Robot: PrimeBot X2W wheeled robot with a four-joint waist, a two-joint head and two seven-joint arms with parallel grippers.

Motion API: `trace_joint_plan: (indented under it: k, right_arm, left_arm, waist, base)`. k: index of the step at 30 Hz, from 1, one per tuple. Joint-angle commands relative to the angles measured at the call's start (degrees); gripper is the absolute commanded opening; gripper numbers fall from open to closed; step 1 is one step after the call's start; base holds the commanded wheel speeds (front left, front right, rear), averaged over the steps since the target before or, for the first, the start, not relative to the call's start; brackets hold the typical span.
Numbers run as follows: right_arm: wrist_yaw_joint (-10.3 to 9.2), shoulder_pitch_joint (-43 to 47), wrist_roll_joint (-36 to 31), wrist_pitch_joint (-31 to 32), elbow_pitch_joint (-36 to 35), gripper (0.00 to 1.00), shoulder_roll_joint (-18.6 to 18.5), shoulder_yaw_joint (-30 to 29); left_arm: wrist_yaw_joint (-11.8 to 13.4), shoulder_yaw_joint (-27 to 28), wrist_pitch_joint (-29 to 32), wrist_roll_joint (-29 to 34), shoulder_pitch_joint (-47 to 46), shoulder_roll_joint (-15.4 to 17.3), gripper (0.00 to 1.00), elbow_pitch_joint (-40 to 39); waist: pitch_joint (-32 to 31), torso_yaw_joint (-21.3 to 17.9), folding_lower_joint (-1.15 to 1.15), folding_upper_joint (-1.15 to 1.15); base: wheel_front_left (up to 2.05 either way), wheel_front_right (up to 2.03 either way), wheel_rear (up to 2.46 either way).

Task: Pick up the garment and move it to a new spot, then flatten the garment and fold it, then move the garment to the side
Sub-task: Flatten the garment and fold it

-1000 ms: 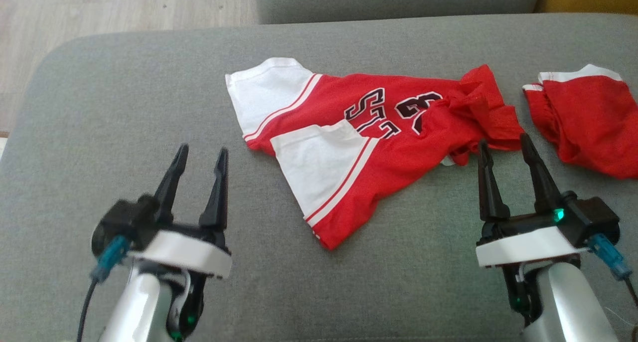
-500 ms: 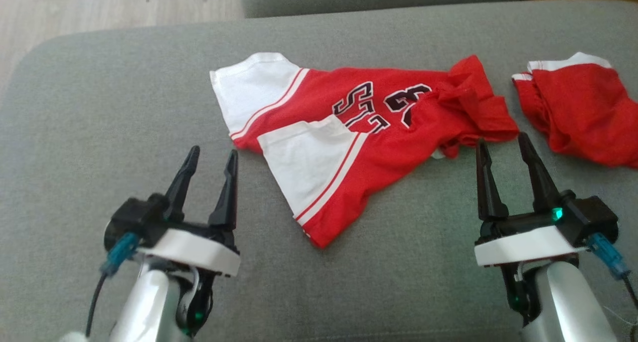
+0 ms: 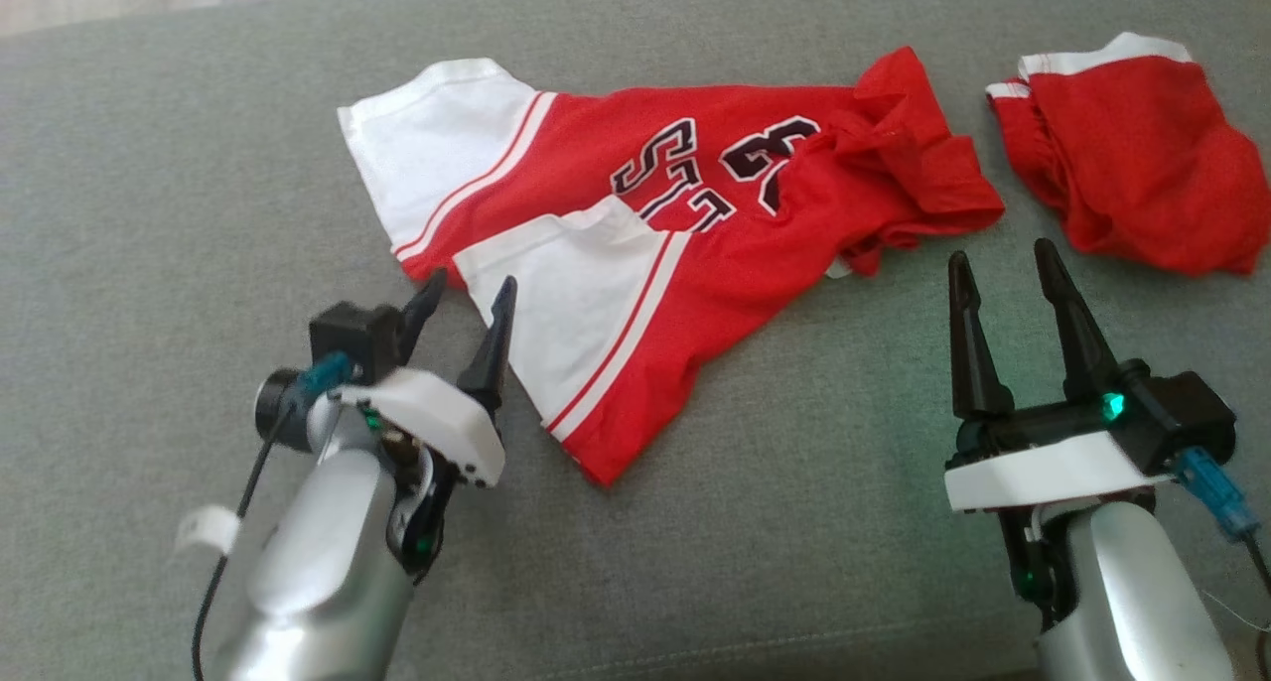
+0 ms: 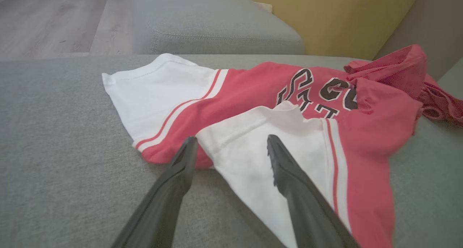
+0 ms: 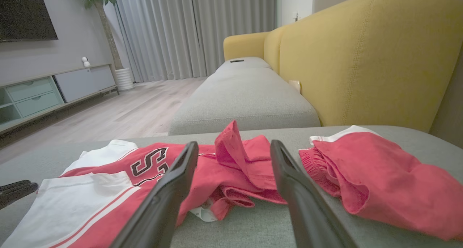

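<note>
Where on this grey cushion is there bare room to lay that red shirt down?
Widest bare stretch: the grey cushion left of the jersey, beyond the left fingers. Another lies nearer the robot, between those and the right fingers. Crowded: far right, where a second red garment lies close beside the jersey, only a narrow gap between.

The garment (image 3: 670,264) is a red jersey with white, red-striped sleeves and black, white-edged lettering. It lies rumpled across the upper middle of the head view. Its sleeves spread toward the left and lower centre, and its right end is bunched into folds.
</note>
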Motion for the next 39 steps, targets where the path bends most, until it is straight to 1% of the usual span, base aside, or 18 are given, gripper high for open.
trace_joint_plan:
  k: [1,6,8,12,13,14,15,20,22,26,31,35,39]
  right_arm:
    - [-0.05,-1.76,-0.36,-0.37,-1.97,1.0,-0.2,1.56]
    - [-0.05,-2.14,-0.31,-0.37,-1.9,1.0,-0.2,1.96]
    - [-0.05,-2.14,-0.26,-0.37,-1.91,1.0,-0.2,1.89]
    - [-0.05,-2.04,-0.17,-0.37,-1.92,1.0,-0.2,1.85]
    - [-0.05,-2.02,-0.16,-0.37,-1.92,1.0,-0.2,1.82]
    - [-0.05,-1.99,-0.15,-0.37,-1.9,1.0,-0.2,1.79]
    - [-0.05,-1.99,-0.16,-0.37,-1.86,1.0,-0.2,1.78]
    - [-0.05,-2.2,-0.1,-0.37,-1.79,1.0,-0.2,1.68]
    - [-0.05,-2.2,-0.04,-0.37,-1.75,1.0,-0.2,1.6]
    - [-0.05,-2.31,0.09,-0.37,-1.57,1.0,-0.2,1.53]
    - [-0.05,-2.52,0.28,-0.37,-1.42,1.0,-0.2,1.49]
    - [-0.05,-2.58,0.39,-0.37,-1.31,1.0,-0.2,1.53]
    - [-0.05,-2.59,0.45,-0.37,-1.18,1.0,-0.2,1.66]
  left_arm:
    - [0.52,1.28,0.06,-0.29,-2.82,0.58,1.0,-0.36]
    - [2.17,1.26,-0.31,-0.22,-6.57,0.57,1.0,5.41]
    - [2.22,1.19,-0.61,-0.49,-7.44,0.57,1.0,7.02]
    - [1.51,0.5,-0.97,-1.43,-8.6,0.55,1.0,9.64]
    - [1.25,0.2,-1.02,-1.72,-8.82,0.55,0.47,10.21]
    - [0.93,-0.17,-1.11,-2.06,-9.03,0.55,0.1,10.56]
    - [0.68,-0.55,-1.24,-2.35,-9.21,0.55,0.0,10.74]
    - [0.05,-0.93,-2.0,-3.08,-10.03,0.65,0.0,8.77]
    - [-0.03,-0.36,-2.11,-2.82,-10.46,1.39,0.0,6.96]
    - [-0.07,2.08,-2.15,-1.87,-11.23,3.66,0.0,0.85]
    - [-0.31,4.58,-2.16,-0.22,-13.11,7.29,0.0,-5.37]
    - [-0.59,5.61,-2.16,0.76,-15.75,10.09,0.0,-8.74]
    - [-0.82,5.55,-2.16,0.55,-17.55,12.09,0.0,-9.44]
  waist:
    - [0.37,-0.47,0.0,0.0]
    - [0.91,-1.34,0.0,0.0]
    - [1.02,-1.53,0.0,0.0]
    - [1.09,-1.75,0.0,0.0]
    - [1.08,-1.76,0.0,0.0]
    - [1.08,-1.77,0.0,0.0]
    - [1.07,-1.78,0.0,0.0]
    - [0.79,-1.67,0.0,0.0]
    - [0.56,-1.55,0.0,0.0]
    - [0.08,-1.31,0.0,0.0]
    - [-0.53,-1.03,0.0,0.0]
    - [-0.88,-0.74,0.0,0.0]
    - [-1.26,-0.54,0.0,0.0]
  base:
    - [0.0,0.0,0.0]
    - [0.0,0.0,0.0]
    - [0.0,0.0,0.0]
    - [0.0,0.0,0.0]
    - [0.0,0.0,0.0]
    - [0.0,0.0,0.0]
    - [0.0,0.0,0.0]
    - [0.0,0.0,0.0]
    - [0.0,0.0,0.0]
    - [0.0,0.0,0.0]
    - [0.0,0.0,0.0]
    - [0.0,0.0,0.0]
    - [0.0,0.0,0.0]
